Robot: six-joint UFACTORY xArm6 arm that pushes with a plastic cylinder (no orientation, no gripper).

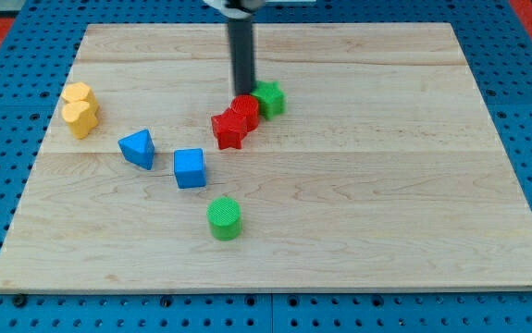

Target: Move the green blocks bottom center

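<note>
A green star block (269, 98) sits near the board's middle, toward the view's top. A green cylinder (225, 218) stands lower, left of centre. My tip (244, 92) is at the end of the dark rod, just left of the green star and right above a red cylinder (244, 109), which touches the star. A red star block (229, 130) lies against the red cylinder on its lower left.
A blue cube (190, 168) and a blue triangular block (138, 147) lie left of centre. Two yellow blocks (80, 108) sit together at the view's left. The wooden board (386, 185) rests on a blue pegboard.
</note>
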